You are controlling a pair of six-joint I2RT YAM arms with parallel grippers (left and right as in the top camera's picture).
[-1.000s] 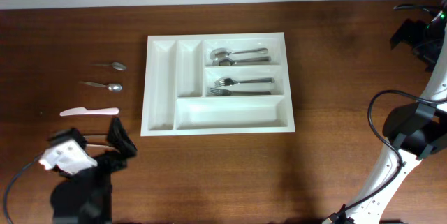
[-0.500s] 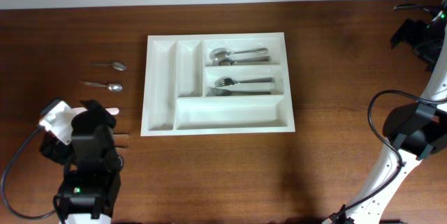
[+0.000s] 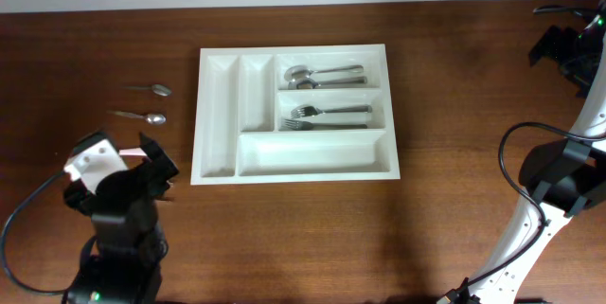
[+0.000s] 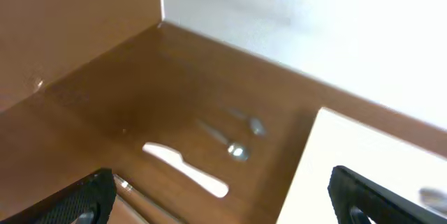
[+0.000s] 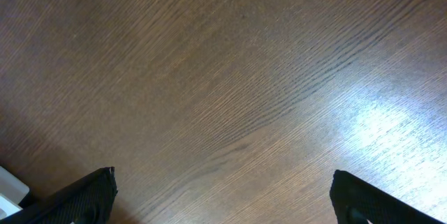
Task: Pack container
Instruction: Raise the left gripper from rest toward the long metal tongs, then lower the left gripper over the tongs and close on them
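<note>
The white container [image 3: 294, 50] lies in the middle of the table. Spoons [image 3: 322, 76] fill its upper right compartment and forks [image 3: 327, 116] the one below; the others show bare. Two teaspoons [image 3: 151, 88] lie on the wood to its left. My left gripper [image 3: 156, 167] is open and empty, high over a white knife [image 4: 185, 170], which sits ahead of its fingers. The overhead view shows only the middle of that knife. The container's corner [image 4: 363, 154] is at the right of the left wrist view. My right gripper [image 3: 554, 50] is open and empty at the far right.
A metal handle [image 4: 133, 190] lies on the wood by my left finger. The teaspoons [image 4: 237, 151] show beyond the white knife in the left wrist view. The right wrist view shows bare brown wood [image 5: 230, 91] and a corner of the white container. A black cable [image 3: 516, 181] loops by the right arm.
My left gripper has swung up from the table's front edge to the white knife, then shifted slightly right toward the container. The right arm has not moved.
</note>
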